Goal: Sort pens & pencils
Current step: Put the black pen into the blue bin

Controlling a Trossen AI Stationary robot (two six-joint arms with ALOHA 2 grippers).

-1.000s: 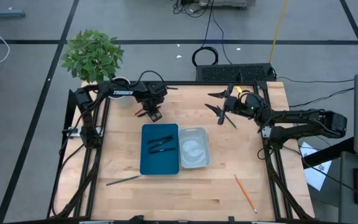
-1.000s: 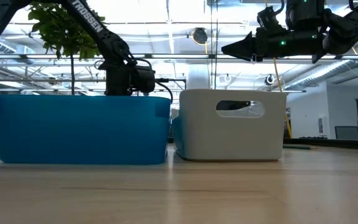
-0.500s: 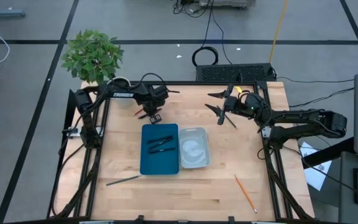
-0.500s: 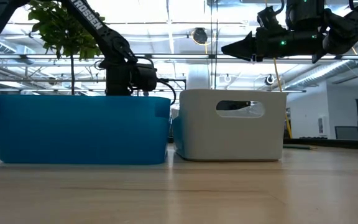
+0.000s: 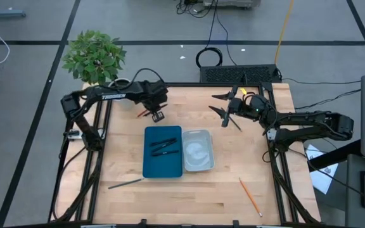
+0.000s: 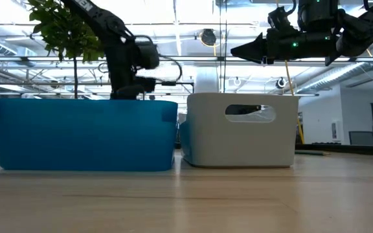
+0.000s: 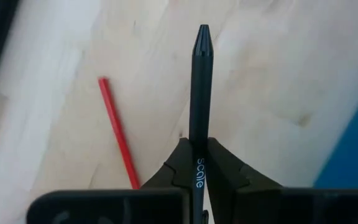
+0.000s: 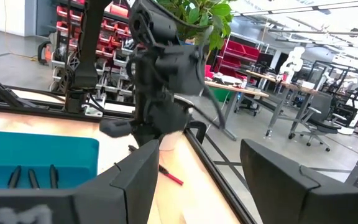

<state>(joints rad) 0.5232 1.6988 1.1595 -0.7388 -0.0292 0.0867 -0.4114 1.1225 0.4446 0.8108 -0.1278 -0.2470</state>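
Black pen (image 7: 199, 106) lengthwise in left gripper (image 7: 194, 163)

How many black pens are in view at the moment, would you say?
4. Three pens lie in the blue tray. The fourth pen is clamped in the left gripper, over the table beside the tray. Others may be hidden.

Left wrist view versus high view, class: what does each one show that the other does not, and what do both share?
Only the left wrist view shows the left tool shut on a black pen with pale lettering on its barrel.

Only the high view shows the right tool open and raised over the table's far right, the white tray, three pens lying in the blue tray, a dark pencil, an orange pencil and the plant.

Both show the red pencil on the wooden table and a part of the blue tray.
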